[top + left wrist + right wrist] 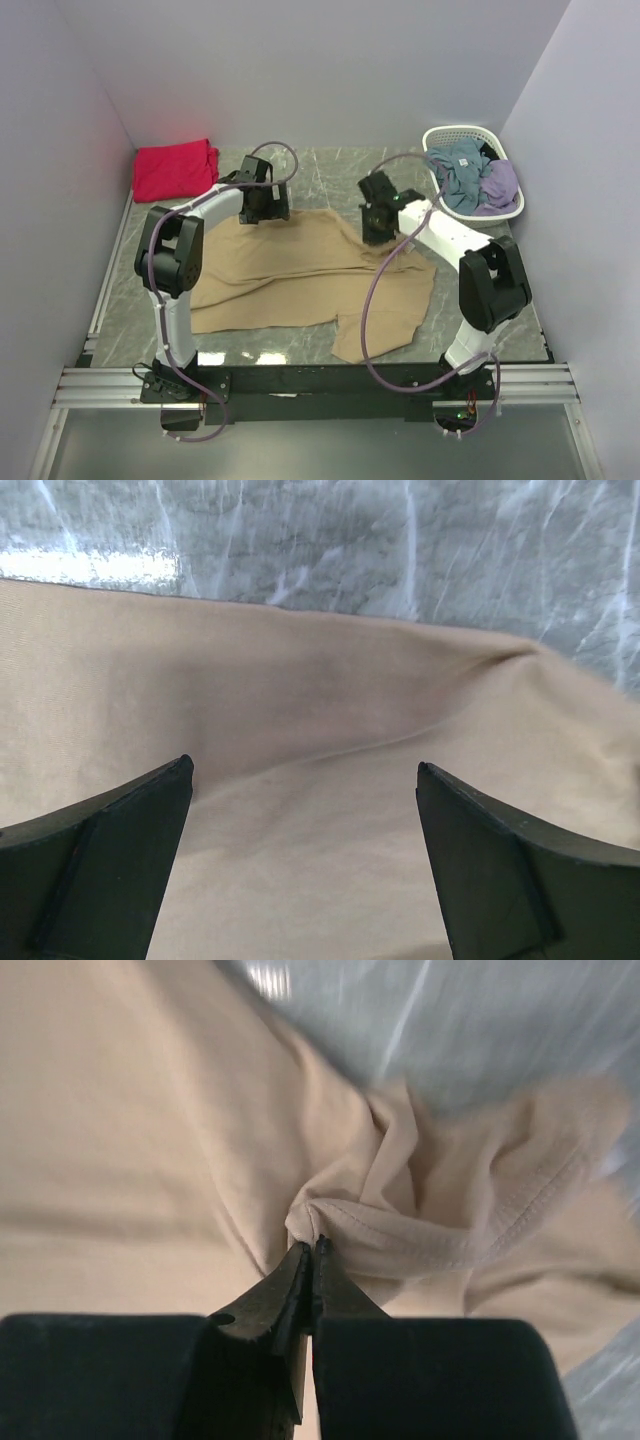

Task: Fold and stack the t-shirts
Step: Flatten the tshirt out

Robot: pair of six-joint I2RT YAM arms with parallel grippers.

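Note:
A tan t-shirt (300, 268) lies spread across the middle of the marble table. My right gripper (314, 1242) is shut on a bunched hem fold of the tan t-shirt (420, 1230) near its far right corner, under the right gripper (376, 238) in the top view. Over the shirt's far left edge hovers my left gripper (303, 770), jaws wide open, with only smooth tan cloth (300, 710) between the fingers; from above the left gripper (262, 214) is at the cloth's back edge. A folded red-pink t-shirt (174, 167) rests at the far left corner.
A white lattice basket (505, 212) at the far right holds blue and purple clothes. Walls close in on the left, back and right. Bare marble (400, 550) shows beyond the shirt's far edge.

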